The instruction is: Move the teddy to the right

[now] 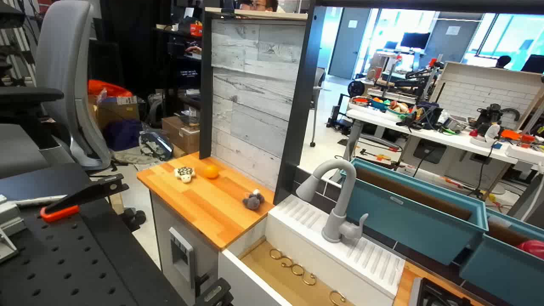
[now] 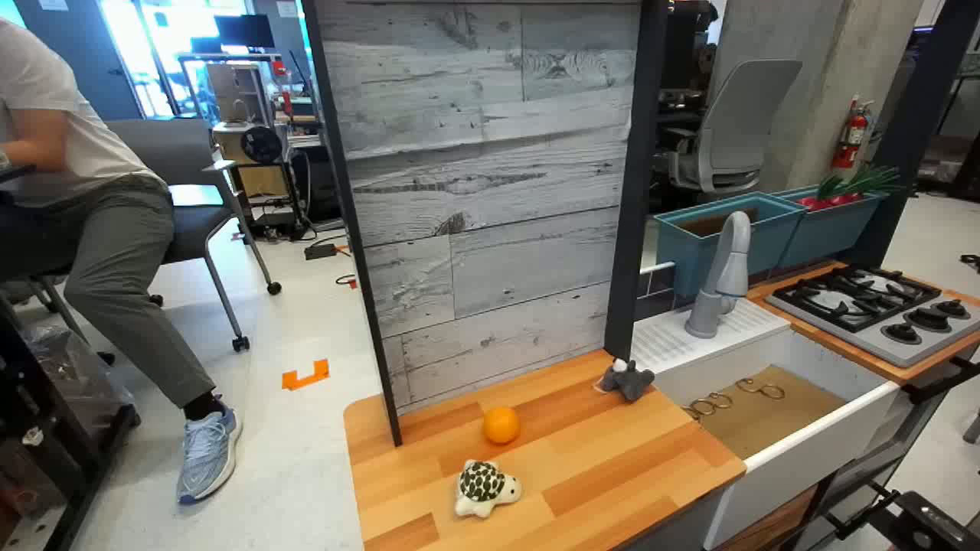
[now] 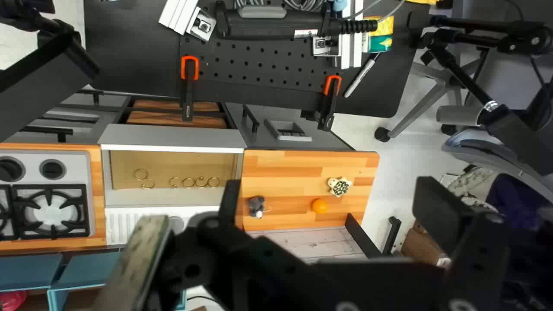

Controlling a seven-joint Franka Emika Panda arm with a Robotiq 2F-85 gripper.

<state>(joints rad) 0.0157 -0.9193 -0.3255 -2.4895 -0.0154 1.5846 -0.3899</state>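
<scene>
Saw the jaws spread wide apart in the wrist view, well off the table (image 3: 281, 185). Found the toy turtle (image 3: 339, 186) resting on the table, ahead of the gap between the jaws, nearer the right-hand jaw of that view. Met the table's end a little past the toy turtle on that same side, and an upright board (image 3: 302, 242) along the edge nearer the jaws, near the orange ball (image 3: 320, 206). Had broad room from the toy turtle across to the grey toy (image 3: 255, 206), lying toward the left-hand jaw, close to the sink (image 3: 155, 198). Noted the toy turtle as small, lumpy and cream-coloured, with a dark-patched shell uppermost and the head toward the left-hand jaw's side.
</scene>
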